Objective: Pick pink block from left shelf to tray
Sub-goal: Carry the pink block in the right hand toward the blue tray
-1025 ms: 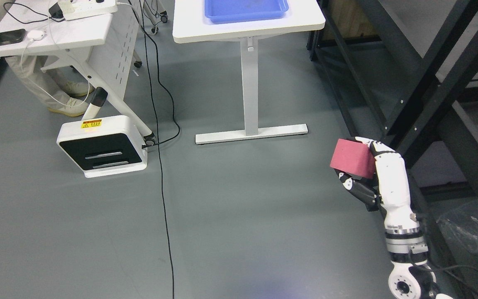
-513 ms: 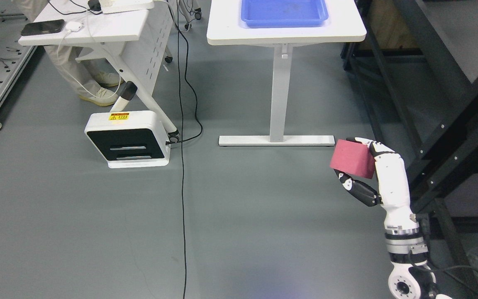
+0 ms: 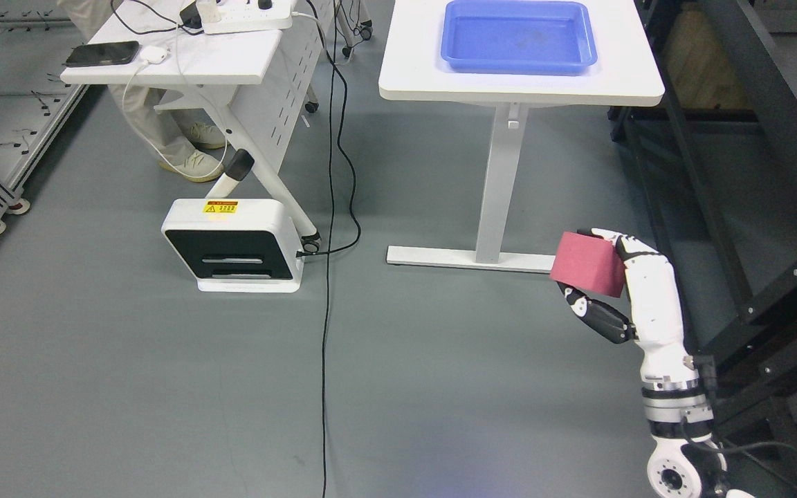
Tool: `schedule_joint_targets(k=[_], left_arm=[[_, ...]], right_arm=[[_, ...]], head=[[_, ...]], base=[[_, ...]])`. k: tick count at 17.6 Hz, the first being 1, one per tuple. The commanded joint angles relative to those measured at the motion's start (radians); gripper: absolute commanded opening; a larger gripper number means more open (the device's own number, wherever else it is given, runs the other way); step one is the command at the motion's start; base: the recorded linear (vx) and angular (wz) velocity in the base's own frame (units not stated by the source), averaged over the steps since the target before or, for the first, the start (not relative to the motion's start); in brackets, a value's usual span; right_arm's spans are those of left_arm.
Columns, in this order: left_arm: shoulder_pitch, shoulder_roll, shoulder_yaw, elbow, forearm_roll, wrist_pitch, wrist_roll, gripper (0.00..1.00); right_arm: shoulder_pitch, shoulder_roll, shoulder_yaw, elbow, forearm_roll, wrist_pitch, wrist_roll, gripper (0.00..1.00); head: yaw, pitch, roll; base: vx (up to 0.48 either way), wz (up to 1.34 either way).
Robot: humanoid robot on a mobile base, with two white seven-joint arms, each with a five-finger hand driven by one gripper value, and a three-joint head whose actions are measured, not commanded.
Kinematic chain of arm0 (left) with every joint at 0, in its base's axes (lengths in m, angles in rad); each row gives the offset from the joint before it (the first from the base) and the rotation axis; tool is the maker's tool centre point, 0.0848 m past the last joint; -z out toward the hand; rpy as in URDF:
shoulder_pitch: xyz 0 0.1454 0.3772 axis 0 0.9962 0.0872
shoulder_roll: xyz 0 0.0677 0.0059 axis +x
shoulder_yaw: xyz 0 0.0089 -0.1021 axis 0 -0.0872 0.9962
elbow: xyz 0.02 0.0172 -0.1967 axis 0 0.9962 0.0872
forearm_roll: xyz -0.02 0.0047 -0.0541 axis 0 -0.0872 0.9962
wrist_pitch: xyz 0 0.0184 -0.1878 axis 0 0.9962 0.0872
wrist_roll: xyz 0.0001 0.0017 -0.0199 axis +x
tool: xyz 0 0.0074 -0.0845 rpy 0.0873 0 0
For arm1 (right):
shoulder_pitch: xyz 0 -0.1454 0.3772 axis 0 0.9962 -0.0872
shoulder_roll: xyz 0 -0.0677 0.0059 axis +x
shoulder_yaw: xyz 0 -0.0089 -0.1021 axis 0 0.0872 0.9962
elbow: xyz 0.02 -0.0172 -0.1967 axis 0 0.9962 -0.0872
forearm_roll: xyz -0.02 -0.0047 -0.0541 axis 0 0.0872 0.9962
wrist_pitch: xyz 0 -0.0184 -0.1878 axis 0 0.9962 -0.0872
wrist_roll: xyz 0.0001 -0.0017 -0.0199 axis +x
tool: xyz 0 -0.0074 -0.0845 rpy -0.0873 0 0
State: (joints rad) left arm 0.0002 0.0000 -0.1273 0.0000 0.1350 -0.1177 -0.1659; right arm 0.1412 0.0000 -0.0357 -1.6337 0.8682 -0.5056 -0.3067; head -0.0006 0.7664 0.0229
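Right hand fingers clasp the pink block, its long axis tilted, running left-right; blue tray well apart

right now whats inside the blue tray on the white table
Nothing shows inside the blue tray, only its bare, slightly scuffed floor. The pink block is in the right hand, over the floor.

Pink block tilted, held above floor; blue tray on white table.
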Motion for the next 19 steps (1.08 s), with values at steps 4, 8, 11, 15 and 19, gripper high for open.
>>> schedule_joint_targets(k=[4, 8, 11, 15, 19], left_arm=[[0.02, 0.017, 0.0, -0.017, 0.0, 0.0, 0.0, 1.0], [0.02, 0.017, 0.0, -0.017, 0.0, 0.0, 0.0, 1.0], [0.02, 0.017, 0.0, -0.017, 0.0, 0.0, 0.0, 1.0], [0.02, 0.017, 0.0, -0.017, 0.0, 0.0, 0.0, 1.0], [0.02, 0.017, 0.0, -0.017, 0.0, 0.0, 0.0, 1.0]], right_arm=[[-0.002, -0.017, 0.0, 0.0, 0.0, -0.001, 0.0, 0.06], [-0.005, -0.017, 0.0, 0.0, 0.0, -0.001, 0.0, 0.06], [-0.006, -0.017, 0.0, 0.0, 0.0, -0.001, 0.0, 0.06], [-0.006, -0.017, 0.0, 0.0, 0.0, -0.001, -0.002, 0.06], [-0.006, -0.017, 0.003, 0.0, 0.0, -0.001, 0.0, 0.06]], head=[[0.0, 0.0, 0.0], [0.0, 0.0, 0.0], [0.0, 0.0, 0.0], [0.0, 0.0, 0.0], [0.0, 0.0, 0.0]], base=[[0.256, -0.07], [0.272, -0.16], [0.279, -0.19], [0.271, -0.1], [0.278, -0.04]])
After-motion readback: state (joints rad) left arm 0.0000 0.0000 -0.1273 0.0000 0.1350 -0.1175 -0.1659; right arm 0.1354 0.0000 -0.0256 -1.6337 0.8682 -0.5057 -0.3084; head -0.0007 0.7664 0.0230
